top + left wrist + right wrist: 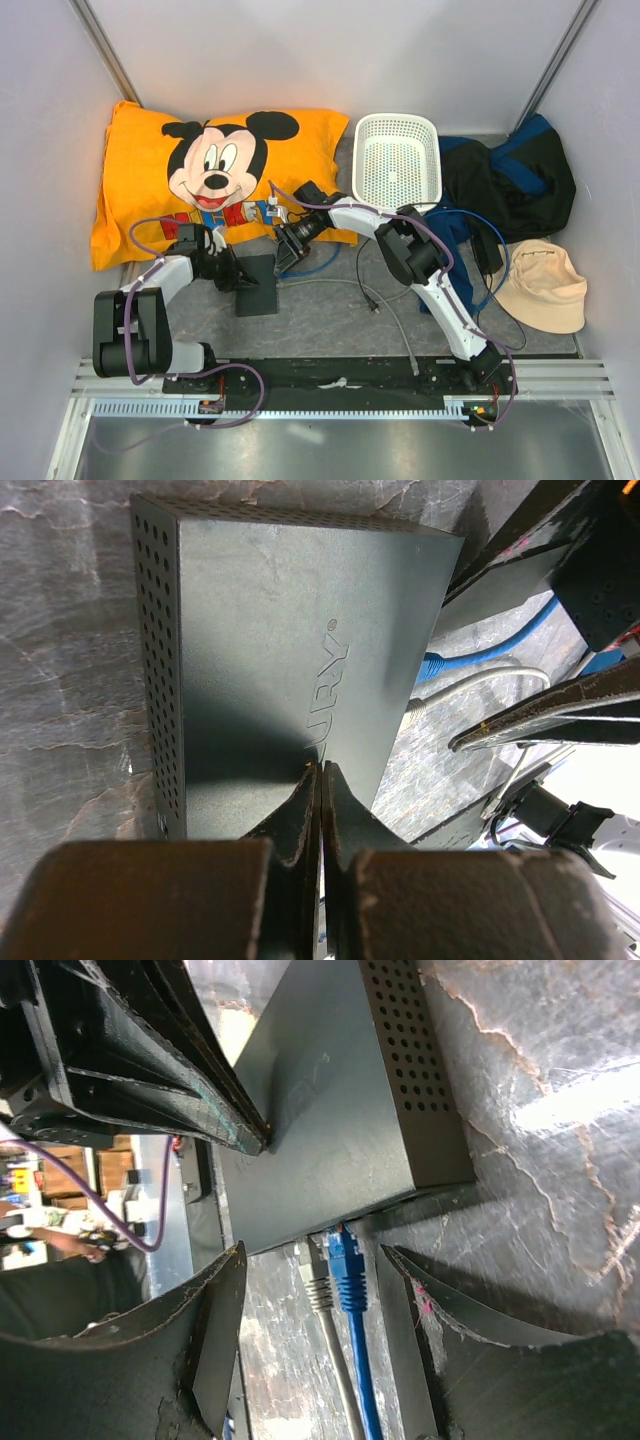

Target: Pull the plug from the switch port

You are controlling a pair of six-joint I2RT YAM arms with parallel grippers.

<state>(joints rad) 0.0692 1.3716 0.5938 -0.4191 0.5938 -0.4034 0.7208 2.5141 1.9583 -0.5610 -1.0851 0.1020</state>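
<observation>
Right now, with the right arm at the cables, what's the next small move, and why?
Probably close the right gripper: its open jaws flank the blue plug and grey plug at the edge of the switch port, and the shut left gripper rests on its top, seemingly bracing it.

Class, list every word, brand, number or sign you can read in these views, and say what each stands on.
"URY®": raised on the switch port's top face, left wrist view; the letters before it are hidden by the shut left gripper.
Coloured block letters on the orange pillow, under the cartoon mouse: partly covered, seemingly "MICKEY".
Faint mark on the switch port, right wrist view: too blurred to read.
</observation>
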